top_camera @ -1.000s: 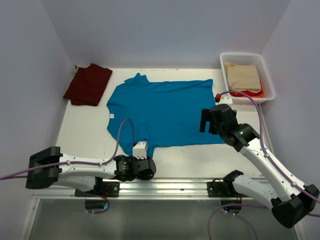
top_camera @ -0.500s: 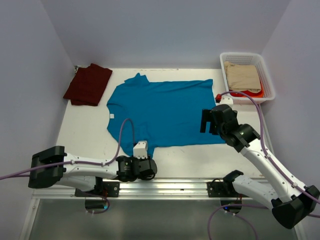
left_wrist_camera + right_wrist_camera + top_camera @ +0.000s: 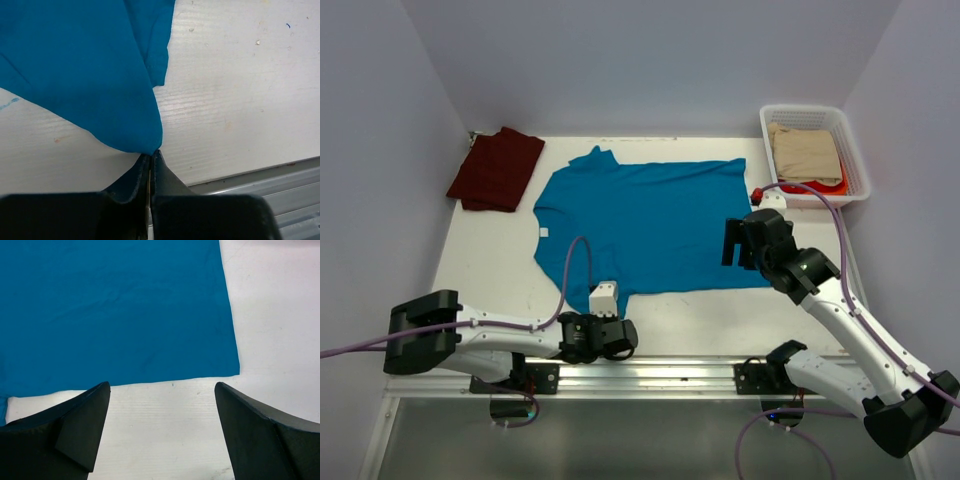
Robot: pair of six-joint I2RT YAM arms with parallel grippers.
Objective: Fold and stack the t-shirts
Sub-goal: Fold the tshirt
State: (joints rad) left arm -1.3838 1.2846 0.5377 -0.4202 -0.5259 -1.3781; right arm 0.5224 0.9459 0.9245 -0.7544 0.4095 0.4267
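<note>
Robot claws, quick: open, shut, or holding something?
Left gripper: closed, pinching a corner of the bright teal-blue cloth t-shirt.
Right gripper: open, holding nothing, above that shirt's edge.

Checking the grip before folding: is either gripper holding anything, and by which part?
The left gripper is shut on the teal shirt, pinching the tip of its near sleeve. The right gripper is open and holds nothing.

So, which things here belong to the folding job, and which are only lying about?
Job: teal t-shirt, spread flat, its near corner pinched in the left tool; maroon t-shirt, folded, far left corner.
Also job: white basket holding beige cloth and something red.
</note>
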